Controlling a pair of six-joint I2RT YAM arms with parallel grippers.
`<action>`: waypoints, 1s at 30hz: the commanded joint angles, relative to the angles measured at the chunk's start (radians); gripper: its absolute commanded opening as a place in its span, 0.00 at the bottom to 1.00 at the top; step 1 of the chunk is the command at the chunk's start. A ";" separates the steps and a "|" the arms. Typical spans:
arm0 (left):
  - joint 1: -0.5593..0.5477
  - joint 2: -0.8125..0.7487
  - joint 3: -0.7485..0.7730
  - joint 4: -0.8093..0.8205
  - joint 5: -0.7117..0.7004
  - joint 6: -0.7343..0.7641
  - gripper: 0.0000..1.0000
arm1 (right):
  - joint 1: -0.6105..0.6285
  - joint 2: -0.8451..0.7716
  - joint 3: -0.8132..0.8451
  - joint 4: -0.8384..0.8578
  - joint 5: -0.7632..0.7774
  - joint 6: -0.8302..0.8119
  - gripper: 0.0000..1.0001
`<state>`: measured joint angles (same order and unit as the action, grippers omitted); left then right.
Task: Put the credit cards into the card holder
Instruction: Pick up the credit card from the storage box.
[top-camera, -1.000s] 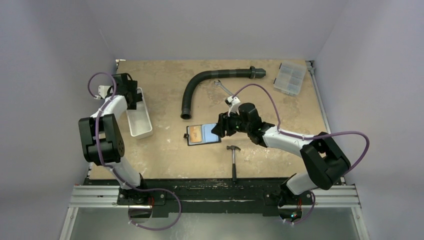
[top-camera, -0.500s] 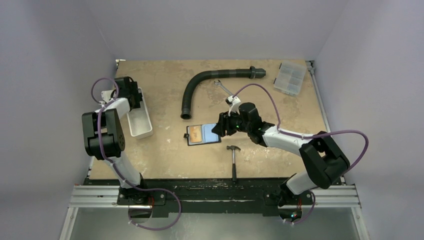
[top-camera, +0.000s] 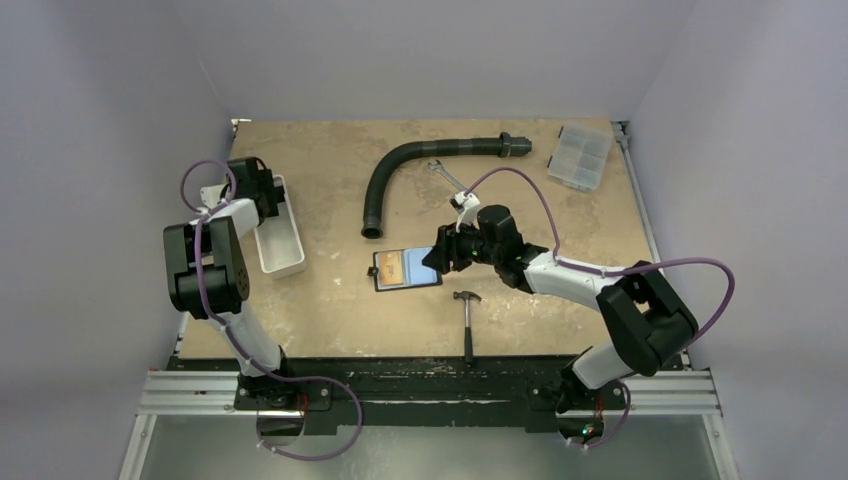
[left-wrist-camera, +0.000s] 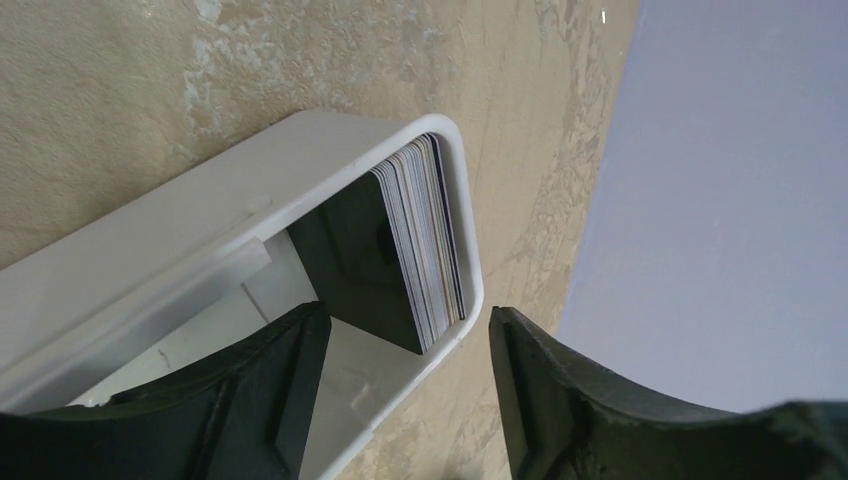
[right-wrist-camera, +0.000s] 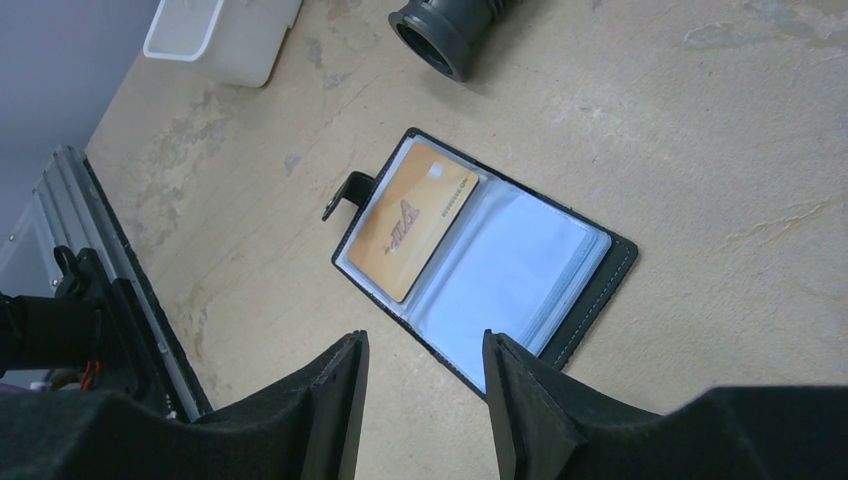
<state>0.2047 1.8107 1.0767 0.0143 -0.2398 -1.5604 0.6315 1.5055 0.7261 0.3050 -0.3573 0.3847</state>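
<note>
Nearest the arms' bases a hammer (top-camera: 467, 318) lies on the table (top-camera: 320, 300), its head at the far end. Just beyond it the card holder (top-camera: 400, 270) lies opened flat near the middle of the table. Its long axis runs roughly left to right and its snap strap (right-wrist-camera: 346, 196) sticks out from its left edge. From above it is a dark rectangle with a patch of orange and one of pale blue. The right wrist view shows that an orange card (right-wrist-camera: 412, 230) sits in the strap-side pocket, and that the other half is a stack of glossy, pale sleeves. The right gripper (top-camera: 433, 262) hangs over the holder's right end, its fingers (right-wrist-camera: 335, 400) moderately apart with nothing between them. Over on the left, a white tray (top-camera: 282, 245) runs near to far, and the left gripper (top-camera: 262, 195) sits over its far end, hiding what is inside from the overhead camera. The left wrist view shows the credit cards (left-wrist-camera: 425, 240) there. They stand on edge as a tight stack against the tray's rounded end wall, the dark face of the outermost card turned down the tray's length. The left fingers (left-wrist-camera: 270, 400) are spread on either side of the stack's lower corner, and I see no grip on it. Farther back lie a curved black hose (top-camera: 410, 165) and a small wrench (top-camera: 446, 178), and a clear compartment box (top-camera: 580, 155) sits in the far right corner.
</note>
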 joint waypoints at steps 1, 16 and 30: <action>0.013 0.009 -0.015 0.068 -0.021 0.008 0.61 | -0.008 0.009 -0.005 0.039 -0.018 0.004 0.52; 0.020 -0.012 -0.034 0.120 -0.037 0.042 0.31 | -0.007 0.019 -0.005 0.051 -0.039 0.013 0.52; 0.023 -0.009 -0.009 0.024 -0.016 0.044 0.66 | -0.009 0.024 -0.004 0.060 -0.053 0.017 0.51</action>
<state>0.2161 1.8175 1.0485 0.0780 -0.2558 -1.5253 0.6273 1.5196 0.7246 0.3161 -0.3866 0.4000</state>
